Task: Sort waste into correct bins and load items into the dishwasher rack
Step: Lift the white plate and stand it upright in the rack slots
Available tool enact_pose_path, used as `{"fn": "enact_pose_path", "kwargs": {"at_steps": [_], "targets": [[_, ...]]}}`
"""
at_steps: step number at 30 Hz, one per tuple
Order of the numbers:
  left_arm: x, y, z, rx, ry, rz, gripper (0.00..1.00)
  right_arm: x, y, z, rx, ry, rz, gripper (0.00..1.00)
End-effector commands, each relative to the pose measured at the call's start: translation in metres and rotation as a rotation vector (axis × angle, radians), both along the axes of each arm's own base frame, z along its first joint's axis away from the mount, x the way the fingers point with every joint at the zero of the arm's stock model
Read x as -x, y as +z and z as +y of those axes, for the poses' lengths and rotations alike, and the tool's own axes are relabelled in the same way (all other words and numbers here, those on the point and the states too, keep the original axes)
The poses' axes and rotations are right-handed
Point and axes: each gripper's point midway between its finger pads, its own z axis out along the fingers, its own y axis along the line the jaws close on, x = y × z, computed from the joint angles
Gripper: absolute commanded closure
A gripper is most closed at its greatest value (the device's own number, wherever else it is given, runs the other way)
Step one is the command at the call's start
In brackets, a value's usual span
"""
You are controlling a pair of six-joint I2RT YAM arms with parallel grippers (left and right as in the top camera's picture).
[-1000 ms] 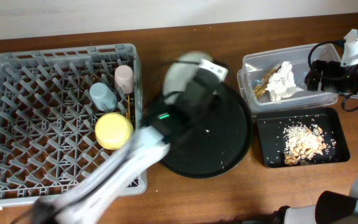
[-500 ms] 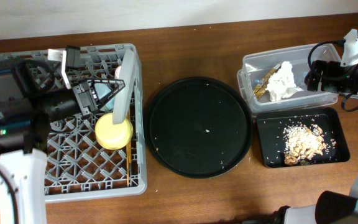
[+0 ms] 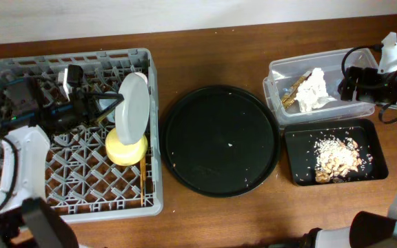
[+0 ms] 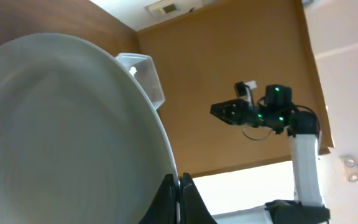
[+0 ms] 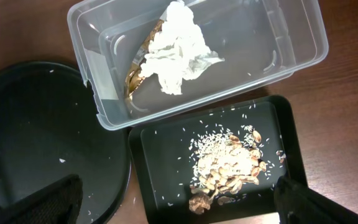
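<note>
a grey lattice is shown on the rack (image 3: 81,180), pale grey on the plate (image 3: 134,107), yellow on the bowl (image 3: 125,149), black on the round tray (image 3: 219,141) and the shallow tray (image 3: 300,160), white on the napkin (image 3: 313,91), beige on the scraps (image 3: 336,158).

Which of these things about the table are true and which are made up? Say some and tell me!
1. The pale plate is tipped up over the grey rack. True.
2. The left gripper is shut on the plate's rim. True.
3. The napkin lies in the shallow black tray. False: it is in the clear tub.
4. The yellow bowl sits on the round black tray. False: the bowl is in the rack, and that tray holds only crumbs.
5. The right gripper is holding the food scraps. False: it is open and holds nothing; the scraps lie in the shallow black tray.
</note>
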Motion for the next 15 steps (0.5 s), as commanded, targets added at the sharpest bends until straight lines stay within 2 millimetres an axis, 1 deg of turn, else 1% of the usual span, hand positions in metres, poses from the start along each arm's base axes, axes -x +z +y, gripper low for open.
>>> {"fn": "enact_pose_path", "kwargs": {"at_steps": [1, 5, 8, 13, 14, 15], "targets": [[-0.017, -0.036, 0.008, -0.041, 0.039, 0.077, 0.99, -0.001, 0.006, -0.003, 0.012, -0.015, -0.017, 0.01], [-0.033, -0.044, 0.013, -0.053, 0.073, 0.110, 0.99, -0.001, 0.006, -0.003, 0.012, -0.015, -0.017, 0.01], [-0.037, -0.044, 0.014, -0.068, 0.082, 0.085, 0.99, -0.001, 0.006, -0.003, 0.012, -0.015, -0.017, 0.01], [-0.039, -0.043, 0.013, -0.074, 0.080, 0.067, 0.71, -0.001, 0.006, -0.003, 0.012, -0.015, -0.017, 0.01], [-0.038, -0.043, 0.009, -0.074, 0.069, 0.067, 0.64, -0.001, 0.006, -0.003, 0.012, -0.015, -0.017, 0.01], [-0.037, -0.043, 0.004, -0.075, 0.057, 0.066, 0.53, -0.001, 0.006, -0.003, 0.012, -0.015, -0.017, 0.01]]}}
